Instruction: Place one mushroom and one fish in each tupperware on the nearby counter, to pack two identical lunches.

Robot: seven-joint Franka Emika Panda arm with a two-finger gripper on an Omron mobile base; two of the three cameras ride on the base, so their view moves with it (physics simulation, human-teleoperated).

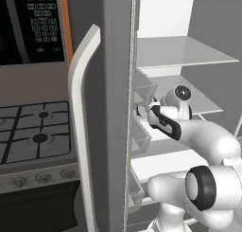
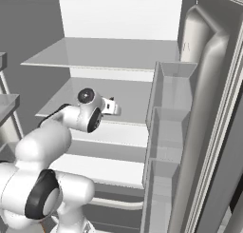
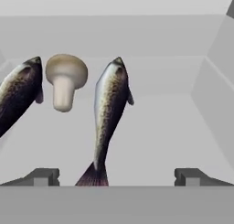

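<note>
Two-finger gripper (image 3: pixel 116 176) spread wide, nothing held, reaching onto the pale fridge shelf (image 3: pixel 151 136). Nearest: speckled silver-brown fish (image 3: pixel 109 111), tail between the fingertips. Judged light, stiff, slippery (best pinched across the thick mid-body). Beyond it, beige round-capped mushroom (image 3: pixel 65 79); second speckled fish (image 3: pixel 18 94) at far left. Nothing blocks the approach.

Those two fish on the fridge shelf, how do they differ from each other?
The middle fish shows whole, head up and tail down near the gripper; the left fish is cut off by the picture's edge. The middle fish lies nearly straight up the picture; the left fish slants. A mushroom sits between them. Both share a speckled brown back and pale belly.
</note>
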